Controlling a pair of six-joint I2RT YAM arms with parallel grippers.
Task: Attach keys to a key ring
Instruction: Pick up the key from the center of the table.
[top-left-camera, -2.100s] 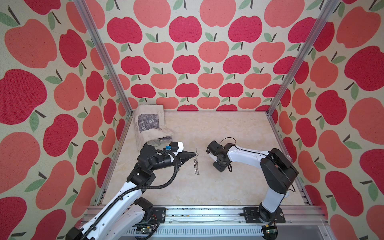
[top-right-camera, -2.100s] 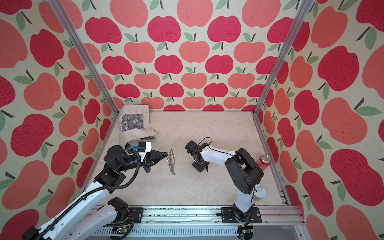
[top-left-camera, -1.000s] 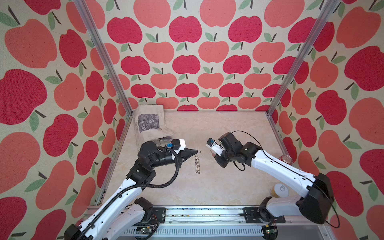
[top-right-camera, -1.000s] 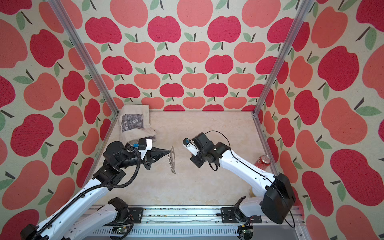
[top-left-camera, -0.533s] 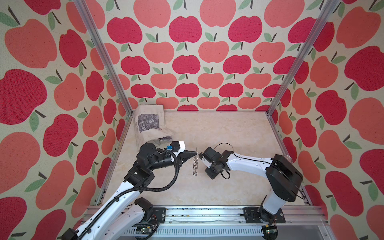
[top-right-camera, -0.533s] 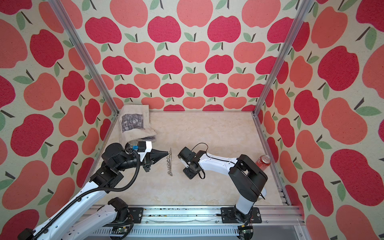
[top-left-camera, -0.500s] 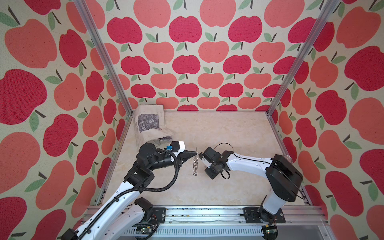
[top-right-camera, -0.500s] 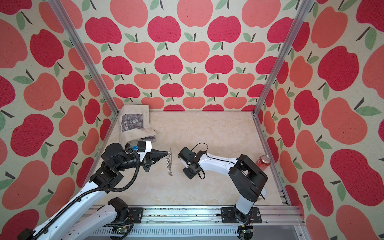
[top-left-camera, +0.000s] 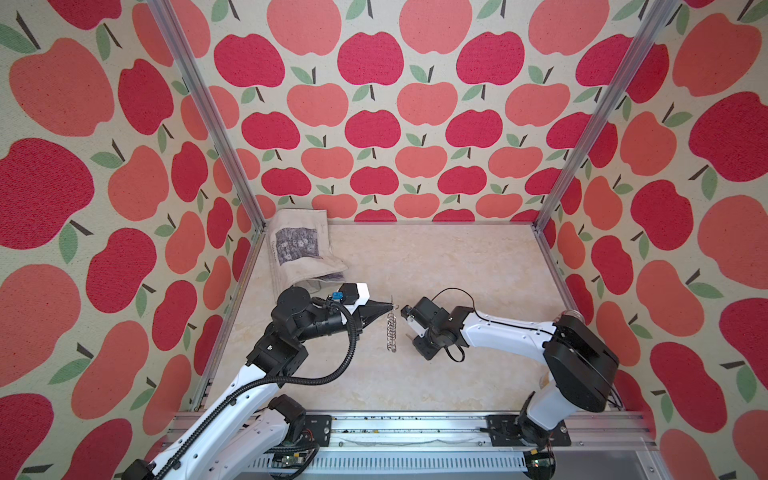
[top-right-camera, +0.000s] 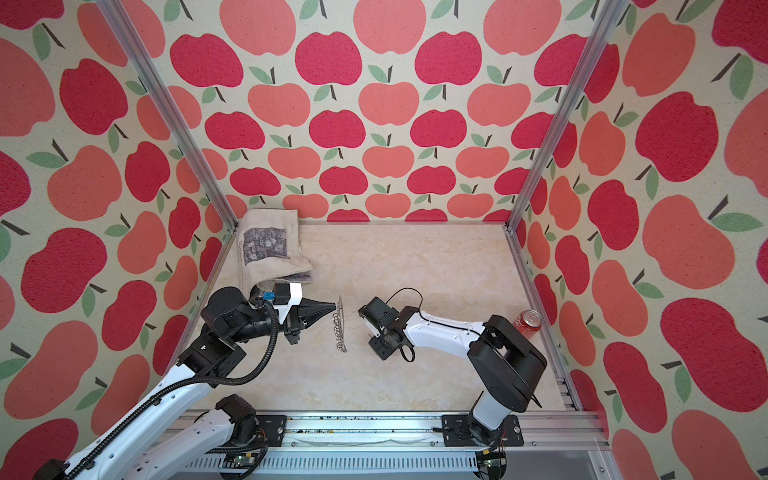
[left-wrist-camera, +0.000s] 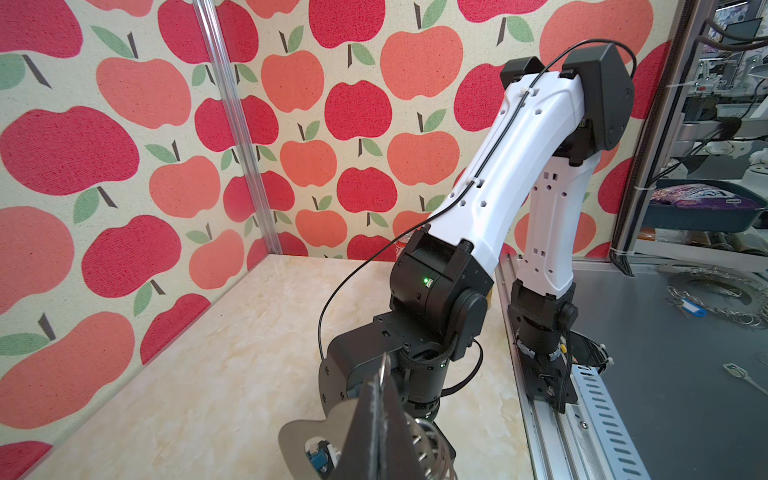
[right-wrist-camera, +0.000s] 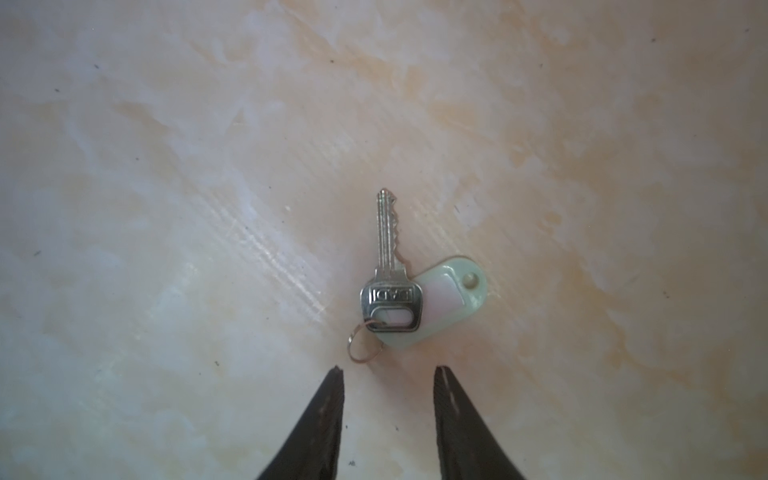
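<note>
The right hand (right-wrist-camera: 388, 368) points down at the counter (top-left-camera: 457, 266) with its two dark fingers (right-wrist-camera: 328, 415) apart and nothing between them. Just past the fingertips, in line with the gap, the key (right-wrist-camera: 388, 266) lies flat on the counter. Its head is nearest the hand and its blade points away. A small wire ring (right-wrist-camera: 363, 345) threaded through the head's slot lies closest to the fingertips, touching neither. A pale plastic tag (right-wrist-camera: 449, 299) sits partly under the head and sticks out to one side. Nothing lies between the fingers and the key. In both top views the right hand's own body hides most of the key.

The left hand (top-left-camera: 390, 306) has its fingers pressed together on the edge of the key ring (top-left-camera: 391, 330), holding the flat metal plate upright and off the counter. The plate's row of wire rings is strung out along the edge facing the front of the counter. The key ring stands between the two hands, with the right hand just beyond it. In the left wrist view, the right arm's black wrist fills the space directly behind the plate (left-wrist-camera: 299, 436).

Behind the left hand, a printed cloth bag (top-left-camera: 299, 249) lies in the counter's corner. A red soda can (top-right-camera: 528, 321) stands past the right arm's elbow, well away from both hands.
</note>
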